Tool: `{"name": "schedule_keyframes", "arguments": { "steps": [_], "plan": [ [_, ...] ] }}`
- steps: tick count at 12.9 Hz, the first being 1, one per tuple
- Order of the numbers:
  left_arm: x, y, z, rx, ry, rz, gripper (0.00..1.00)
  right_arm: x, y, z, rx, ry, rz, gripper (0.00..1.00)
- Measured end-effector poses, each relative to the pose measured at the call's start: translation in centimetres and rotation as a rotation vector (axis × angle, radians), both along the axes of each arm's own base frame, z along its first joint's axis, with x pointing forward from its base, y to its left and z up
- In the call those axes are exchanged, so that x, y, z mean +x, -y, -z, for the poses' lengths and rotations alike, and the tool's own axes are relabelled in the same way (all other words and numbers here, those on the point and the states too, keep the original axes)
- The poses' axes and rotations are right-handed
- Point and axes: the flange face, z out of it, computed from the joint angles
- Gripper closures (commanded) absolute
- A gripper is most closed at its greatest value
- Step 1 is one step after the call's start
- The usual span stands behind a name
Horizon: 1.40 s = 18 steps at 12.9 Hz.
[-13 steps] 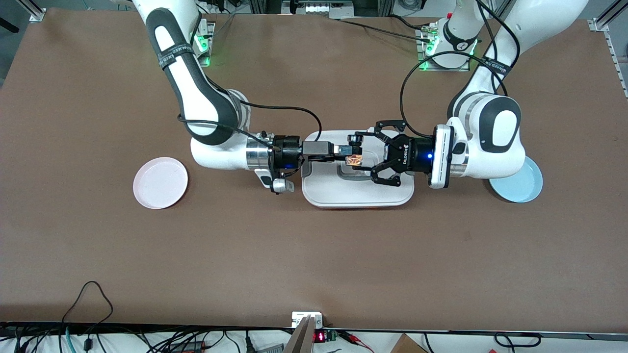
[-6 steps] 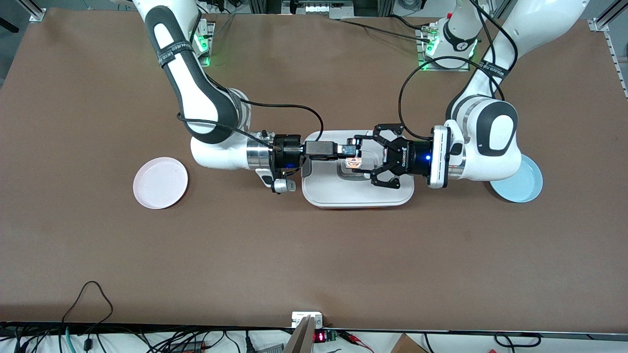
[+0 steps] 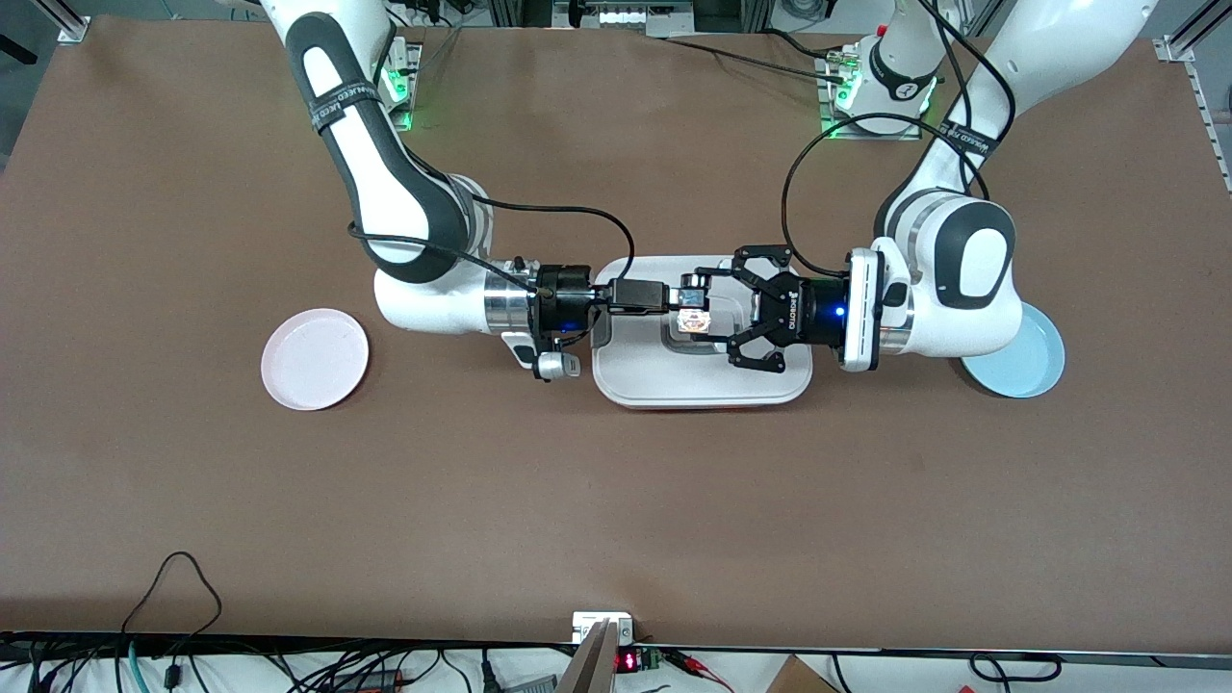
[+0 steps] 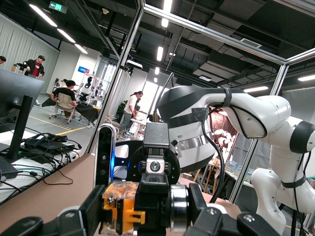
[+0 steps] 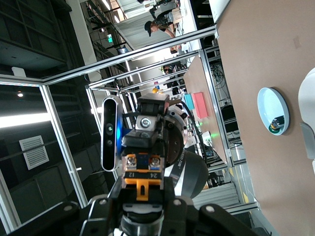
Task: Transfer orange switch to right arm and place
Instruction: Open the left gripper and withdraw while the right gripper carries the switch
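Handover above the white tray point(image 3: 703, 385): orange switch point(image 3: 692, 321) held aloft between both arms (orange tab visible). Left gripper point(image 3: 710, 313) is clamped on it; right gripper point(image 3: 677, 300) has its slim fingers closed narrowly on the same switch.

Our brown table and the three dishes on it

We see the table point(image 3: 616, 500) carrying a white tray point(image 3: 698, 380) near its middle, a pink plate point(image 3: 315, 358) toward the right arm's end, and a light blue plate point(image 3: 1022, 366) toward the left arm's end, partly covered by that arm. In the right wrist view, the blue plate holds a small part with a green cap point(image 5: 276, 124).
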Motion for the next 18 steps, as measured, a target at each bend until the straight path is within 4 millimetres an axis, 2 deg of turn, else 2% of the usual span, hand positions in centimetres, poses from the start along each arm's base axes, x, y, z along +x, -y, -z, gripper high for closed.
{"name": "schedule_keyframes", "arguments": {
  "steps": [1, 2, 7, 9, 11, 12, 15, 16, 18],
  "plan": [
    [0.0, 0.0, 0.0, 0.0, 0.0, 0.0, 0.78, 0.0, 0.0, 0.0, 0.0, 0.002, 0.0, 0.96],
    [0.0, 0.0, 0.0, 0.0, 0.0, 0.0, 0.01, 0.0, 0.0, 0.0, 0.0, 0.004, 0.0, 0.96],
    [0.1, -0.4, 0.2, 0.002, -0.029, -0.004, 0.0, 0.5, 0.2, -0.9, 0.008, 0.047, 0.008, 0.96],
    [1.2, -3.2, 0.4, 0.009, -0.027, -0.055, 0.0, 0.7, 0.5, -0.8, 0.005, 0.063, 0.014, 0.97],
    [2.5, -8.9, 1.1, 0.034, -0.03, -0.132, 0.0, 1.1, 1.2, -0.5, -0.025, 0.089, 0.011, 0.98],
    [2.6, -12.2, 2.3, 0.054, -0.05, -0.172, 0.0, 1.5, 1.9, -0.2, -0.065, 0.113, -0.003, 0.98],
    [0.0, -22.3, 8.7, 0.151, -0.119, -0.264, 0.0, 3.0, 5.4, 1.0, -0.253, 0.22, -0.085, 0.98],
    [-1.0, -24.9, 10.2, 0.235, -0.11, -0.253, 0.0, 3.4, 6.7, 1.5, -0.318, 0.255, -0.128, 0.98],
    [-2.1, -30.0, 11.9, 0.385, -0.103, -0.25, 0.0, 3.9, 9.5, 2.3, -0.446, 0.311, -0.222, 0.98]
  ]
}}
